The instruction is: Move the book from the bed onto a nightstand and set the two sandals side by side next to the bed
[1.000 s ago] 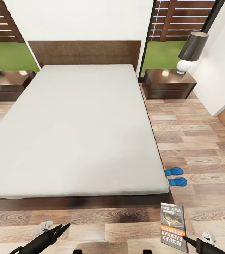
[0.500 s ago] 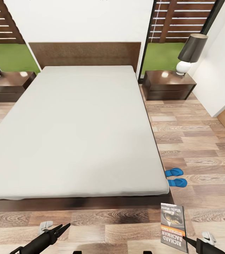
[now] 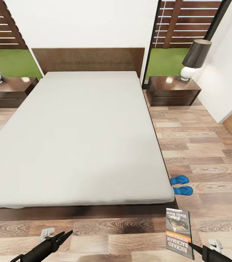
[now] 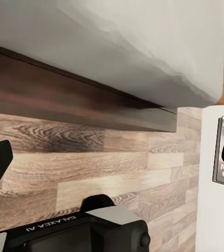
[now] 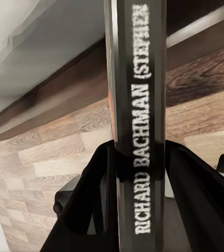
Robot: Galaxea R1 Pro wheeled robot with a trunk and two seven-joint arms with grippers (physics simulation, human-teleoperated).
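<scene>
Nearest, the right gripper point(image 5: 138, 173) has its two black fingers point(image 5: 99, 189) pressed against both sides of the thin dark paperback book with the orange band point(image 3: 179, 233), holding it by its lower end. The book stands upright above the wood-plank floor point(image 3: 210, 153), off the foot corner of the bed, its long axis running up and away from the gripper, spine toward the wrist camera and cover facing the head camera. The left gripper point(image 3: 63, 235) hangs over the floor near the bed's foot edge, its black jaws wide apart and holding nothing. Beyond lies the large low dark-brown platform bed with pale grey mattress point(image 3: 79, 131). Two bright blue flip-flop sandals point(image 3: 180, 185) lie side by side against its right edge. Farthest, a dark-brown two-drawer nightstand point(image 3: 172, 91) carries a white-based, dark-shaded lamp point(image 3: 195, 58).
</scene>
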